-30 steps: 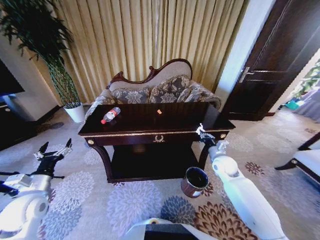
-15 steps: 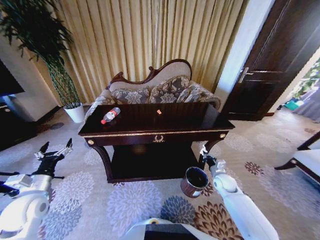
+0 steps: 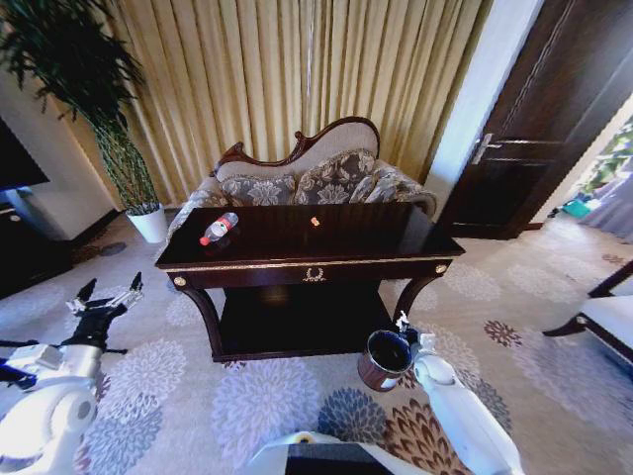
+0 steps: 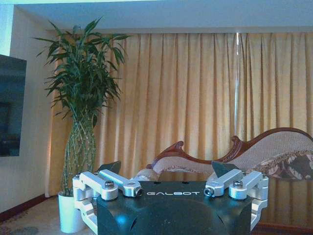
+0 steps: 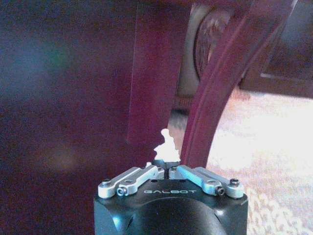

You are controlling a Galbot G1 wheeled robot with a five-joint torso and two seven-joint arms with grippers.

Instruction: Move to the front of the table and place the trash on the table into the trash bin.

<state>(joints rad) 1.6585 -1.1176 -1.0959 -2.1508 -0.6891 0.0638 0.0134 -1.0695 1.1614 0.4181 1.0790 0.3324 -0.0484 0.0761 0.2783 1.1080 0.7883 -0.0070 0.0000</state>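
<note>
White and parked, the left arm is sitting low at the left of the head view, its claw (image 3: 104, 295) spread wide and holding nothing, hovering over the flowered carpet (image 3: 257, 396) well apart from the counter (image 3: 336, 265). In the left wrist view that claw (image 4: 166, 178) is gaping toward the curtain (image 4: 195, 98), with a plant (image 4: 83, 98) in a white pot beside it.

On the dark glossy counter, the bottle (image 3: 219, 228) is lying on its side near the left end, red cap toward the front edge. Farther right, toward the back edge, the orange scrap (image 3: 315, 222) is resting alone. Behind the counter a sofa (image 3: 316, 173) is standing against the curtain.

On the carpet by the counter's right front leg, the bin (image 3: 385, 358) is standing tilted, its metal rim and dark inside showing. Just beside its right rim, the right claw (image 3: 406, 328) is hanging low. In the right wrist view this claw (image 5: 167, 169) is clenched on a white paper wad (image 5: 166, 145), which is sticking up from the tips in front of the counter's curved leg (image 5: 220, 88).
</note>
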